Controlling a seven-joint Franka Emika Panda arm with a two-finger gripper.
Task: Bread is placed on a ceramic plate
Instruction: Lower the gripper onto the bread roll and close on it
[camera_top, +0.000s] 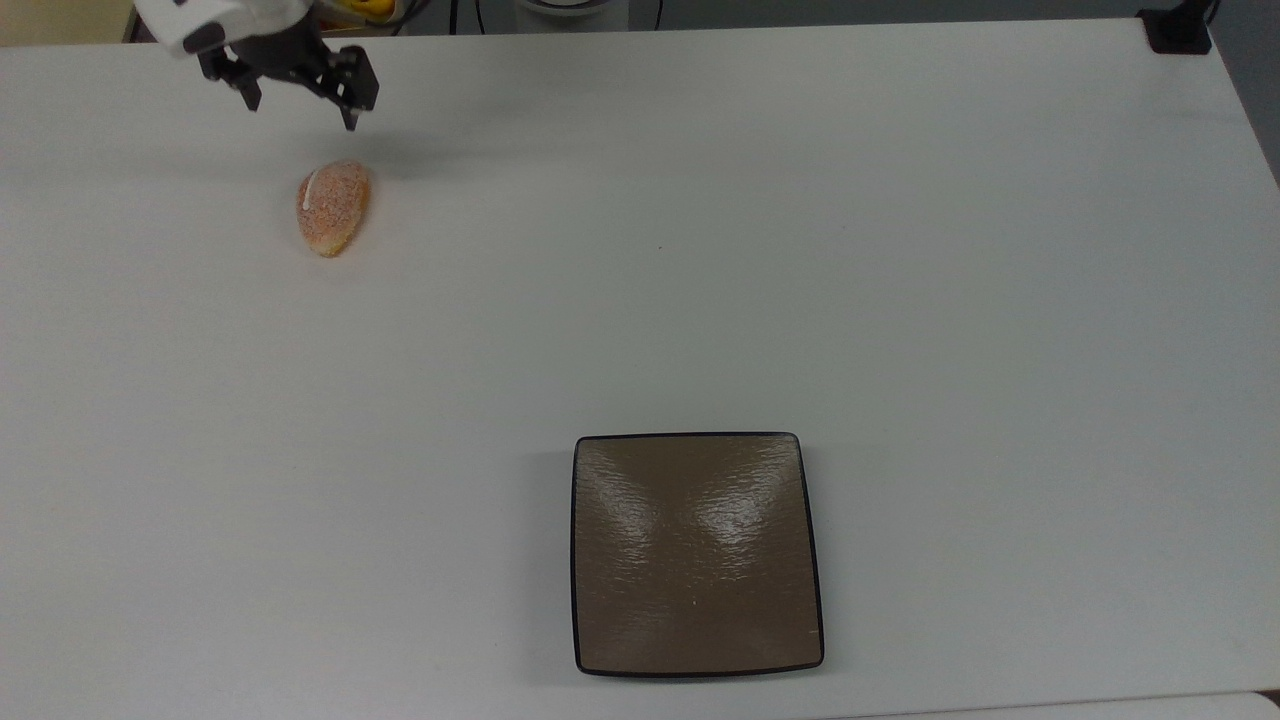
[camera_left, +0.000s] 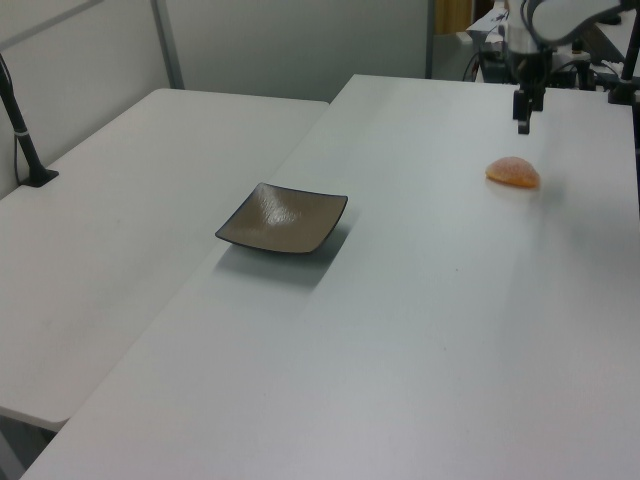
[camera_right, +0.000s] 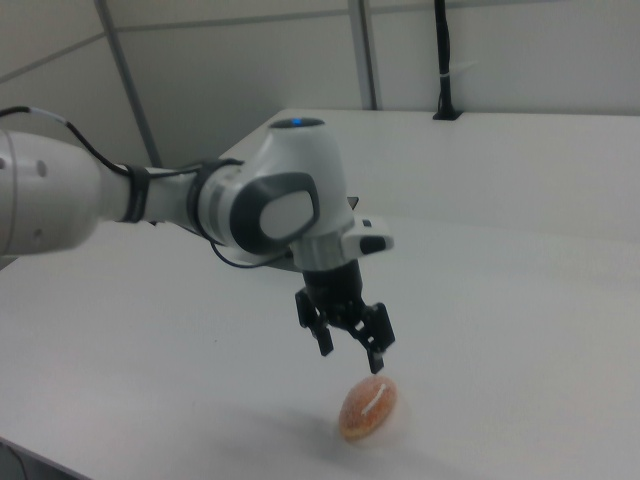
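**Gripper above the bread, plate well apart**

We saw a broad white table (camera_top: 900, 250) carrying everything in the scene, with a second white table (camera_left: 130, 230) butted against it on the left view's left. The white arm (camera_right: 250, 205) reached in from the right view's left, its rounded wrist joint bent downward toward the tabletop.

The ceramic plate (camera_top: 697, 553) sat flat near the lower edge of the top view, square, glossy brown and dark-rimmed, with nothing on it. In the left view the plate (camera_left: 283, 218) lay well apart from the arm's working end.

The gripper (camera_top: 300, 105) hung in the air with its black fingers spread apart and nothing between them; in the right view the gripper (camera_right: 349, 352) pointed down just above the bun without touching it.

The bread (camera_top: 333, 207) rested on the bare table near the top view's upper left, far from the plate. We found the same bread (camera_right: 368, 407) directly under the fingertips in the right view, its thin white streak facing up, and in the left view the bread (camera_left: 513, 172) lay just below the gripper (camera_left: 523, 125).
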